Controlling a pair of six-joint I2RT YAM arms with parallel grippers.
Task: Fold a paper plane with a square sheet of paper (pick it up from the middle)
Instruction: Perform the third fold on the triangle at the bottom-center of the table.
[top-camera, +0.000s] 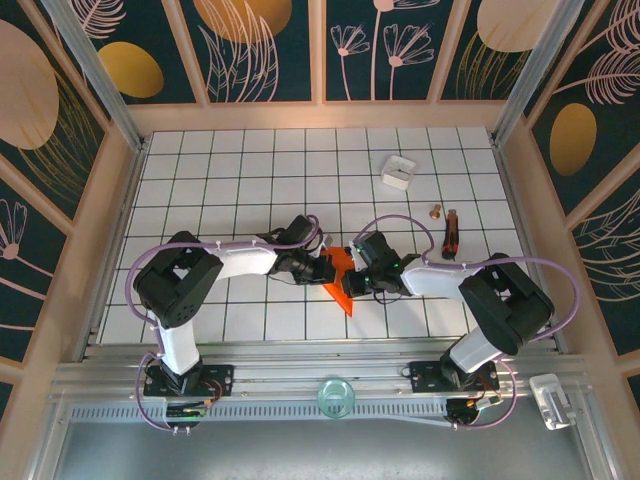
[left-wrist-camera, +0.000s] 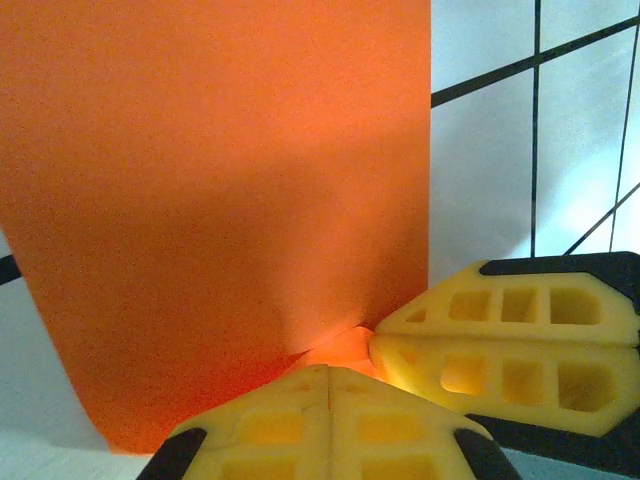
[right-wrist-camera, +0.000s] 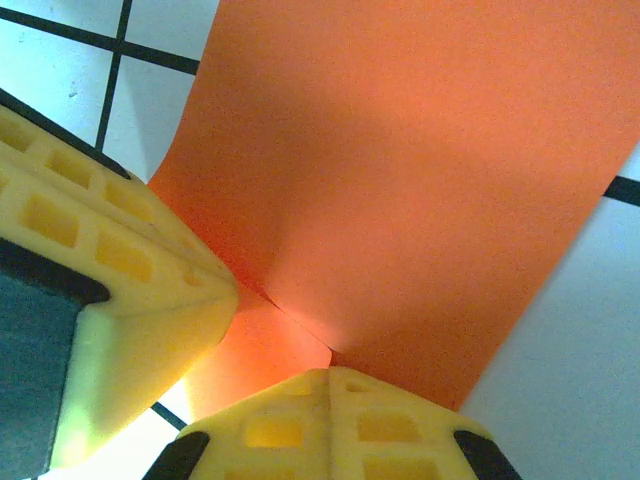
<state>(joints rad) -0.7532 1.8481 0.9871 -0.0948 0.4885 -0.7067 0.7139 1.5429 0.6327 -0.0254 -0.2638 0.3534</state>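
The left gripper and right gripper are clenching tip to tip on one puckered spot of the paper, which is lying between them, equally near both, stretching forward from each

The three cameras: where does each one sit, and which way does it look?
Top external: above and behind the arms, looking down at the tiled table; both arms show, left gripper and right gripper meeting at the orange paper.
Left wrist: on the left arm, facing the paper past its own shut fingers; the right gripper's fingers sit right.
Right wrist: on the right arm, facing the paper past its own shut fingers; left gripper's at left.
Shared: both wrist views show the paper and both grippers.
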